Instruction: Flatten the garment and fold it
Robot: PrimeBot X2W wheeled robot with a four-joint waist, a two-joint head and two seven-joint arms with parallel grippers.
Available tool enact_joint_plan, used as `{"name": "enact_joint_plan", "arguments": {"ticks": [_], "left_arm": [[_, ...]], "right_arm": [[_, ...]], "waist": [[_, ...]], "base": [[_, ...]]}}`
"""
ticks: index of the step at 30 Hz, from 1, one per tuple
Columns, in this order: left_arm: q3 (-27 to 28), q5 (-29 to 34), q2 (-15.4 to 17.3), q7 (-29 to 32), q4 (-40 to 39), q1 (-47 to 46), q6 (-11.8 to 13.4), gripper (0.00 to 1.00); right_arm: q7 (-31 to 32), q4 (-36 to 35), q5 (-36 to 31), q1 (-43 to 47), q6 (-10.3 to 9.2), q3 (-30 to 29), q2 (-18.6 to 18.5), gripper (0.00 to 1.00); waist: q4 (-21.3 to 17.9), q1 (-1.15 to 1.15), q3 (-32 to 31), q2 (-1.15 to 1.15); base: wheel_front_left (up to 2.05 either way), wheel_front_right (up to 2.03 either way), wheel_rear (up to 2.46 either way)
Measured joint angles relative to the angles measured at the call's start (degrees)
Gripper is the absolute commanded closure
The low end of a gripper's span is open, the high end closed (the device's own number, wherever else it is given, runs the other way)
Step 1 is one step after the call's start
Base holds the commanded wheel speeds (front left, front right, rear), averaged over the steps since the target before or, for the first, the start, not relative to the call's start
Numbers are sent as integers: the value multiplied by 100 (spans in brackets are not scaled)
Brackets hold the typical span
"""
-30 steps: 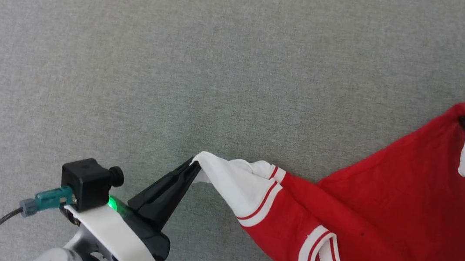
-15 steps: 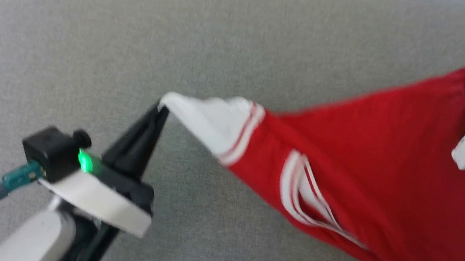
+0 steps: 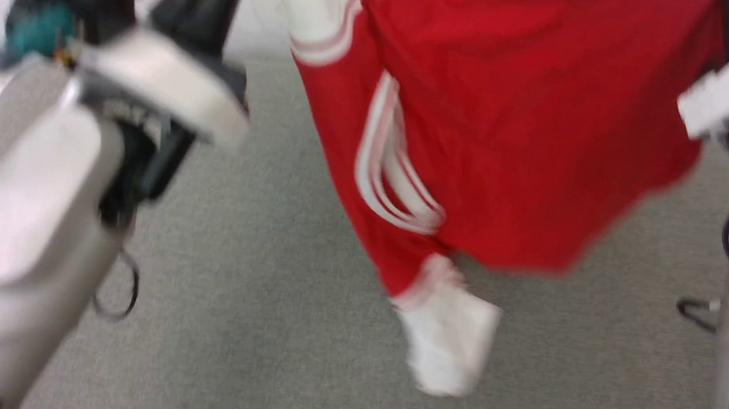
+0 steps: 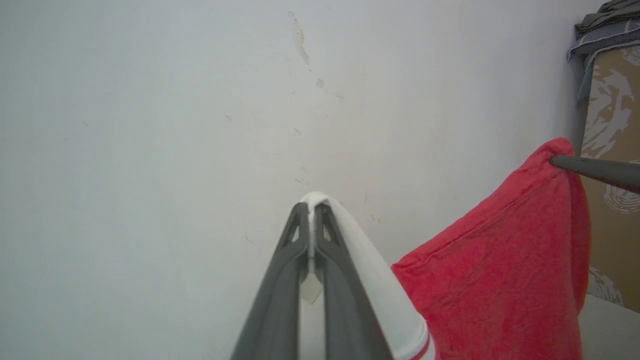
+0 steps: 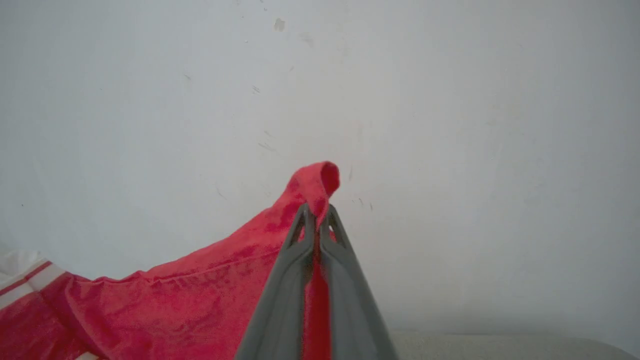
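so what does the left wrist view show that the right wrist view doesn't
Left wrist view: the left tool shut on the white sleeve, and a brown box at the right edge. Right wrist view: the right tool shut on a red corner, red cloth running down between its fingers. Both: the red shirt held up and the pale scuffed wall.

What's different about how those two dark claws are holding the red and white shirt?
The dark two-fingered left gripper pinches the tip of a white sleeve of the red jersey-style T-shirt; the right gripper pinches a plain red corner. In the head view the left gripper is at the upper left, the right gripper at the upper right. Both are shut on the cloth, which hangs between them.
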Motion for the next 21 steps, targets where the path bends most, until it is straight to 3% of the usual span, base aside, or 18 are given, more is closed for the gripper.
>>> {"name": "enact_joint_plan", "arguments": {"ticks": [6, 10, 21], "left_arm": [[-107, 0, -242, 464, 1141, -1312, -325, 100], [-38, -74, -405, 639, 1766, -1966, -326, 100], [187, -23, -355, 758, 2802, -3257, -280, 100]], "right_arm": [[-91, 701, -205, -984, 0, 154, 68, 100], [-155, 1210, -363, -1534, 0, 165, 83, 100], [-323, 2487, -480, -2671, 0, 302, 103, 100]], "waist": [[-177, 0, -287, 0], [-319, 1, -354, 0], [-594, 2, -3, 0]], "base": [[0, 0, 0], [0, 0, 0], [0, 0, 0]]}}
